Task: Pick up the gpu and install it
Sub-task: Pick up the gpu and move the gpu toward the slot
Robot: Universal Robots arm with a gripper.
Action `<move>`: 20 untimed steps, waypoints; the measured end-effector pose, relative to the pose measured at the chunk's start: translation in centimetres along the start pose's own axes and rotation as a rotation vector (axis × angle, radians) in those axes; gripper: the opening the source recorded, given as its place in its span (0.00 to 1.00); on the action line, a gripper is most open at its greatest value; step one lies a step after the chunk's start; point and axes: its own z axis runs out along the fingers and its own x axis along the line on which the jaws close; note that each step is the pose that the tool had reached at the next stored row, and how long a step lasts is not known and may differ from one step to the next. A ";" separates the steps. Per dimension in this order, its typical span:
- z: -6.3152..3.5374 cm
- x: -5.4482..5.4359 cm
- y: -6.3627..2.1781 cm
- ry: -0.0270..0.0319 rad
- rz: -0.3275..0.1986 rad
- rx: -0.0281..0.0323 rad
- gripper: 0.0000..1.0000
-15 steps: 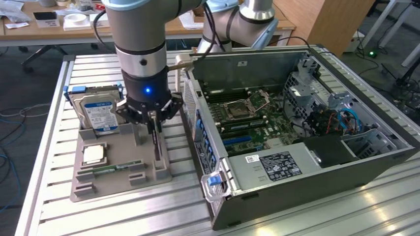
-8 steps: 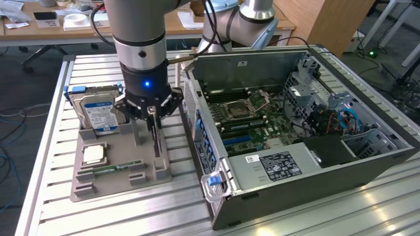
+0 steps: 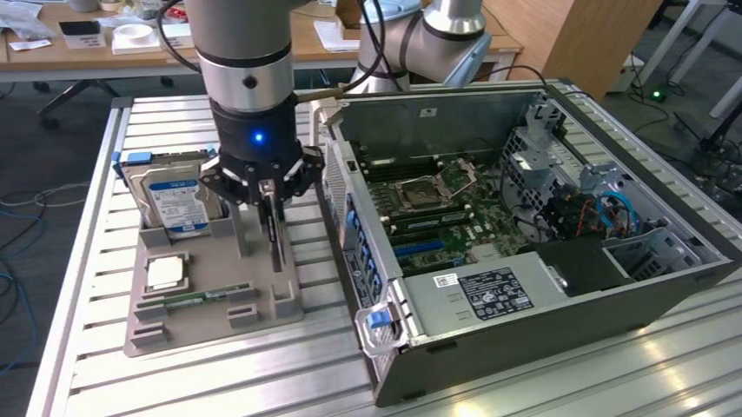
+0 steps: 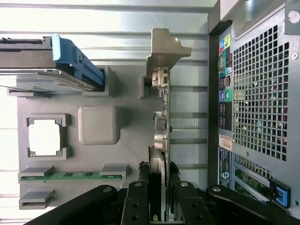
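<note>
Gripper (image 4: 158, 183) closed on the gpu (image 4: 161, 119), which is lifted clear of its grey holder (image 4: 96, 89): the pick is under way, the install not yet done.
The claw's fingers (image 4: 137, 199) pinch the card from both faces near one end. The card hangs on edge above the holder, just beside the open computer case (image 3: 649, 287), whose motherboard (image 3: 464, 228) carries no card yet. Its long axis runs parallel to the case's vented rear panel (image 4: 260, 89), with the silver bracket (image 4: 165, 51) at the hard-drive (image 4: 42, 77) end, away from the claw.
</note>
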 end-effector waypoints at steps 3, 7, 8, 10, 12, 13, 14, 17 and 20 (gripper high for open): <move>-0.31 0.0 0.02 0.0000 0.000 0.0000 0.26; -0.58 0.0 0.03 0.0000 0.000 0.0001 0.26; -0.63 0.0 0.03 -0.0001 0.000 0.0000 0.26; -0.74 0.0 0.04 0.0000 0.000 0.0000 0.26; -0.86 0.0 0.04 -0.0001 0.000 0.0000 0.26; -0.95 0.0 0.05 -0.0001 0.000 0.0000 0.26; -1.09 0.0 0.05 0.0000 0.000 0.0000 0.26; -1.56 0.0 0.08 0.0000 0.000 0.0000 0.26; -2.06 -0.1 0.10 -0.0001 0.000 0.0000 0.26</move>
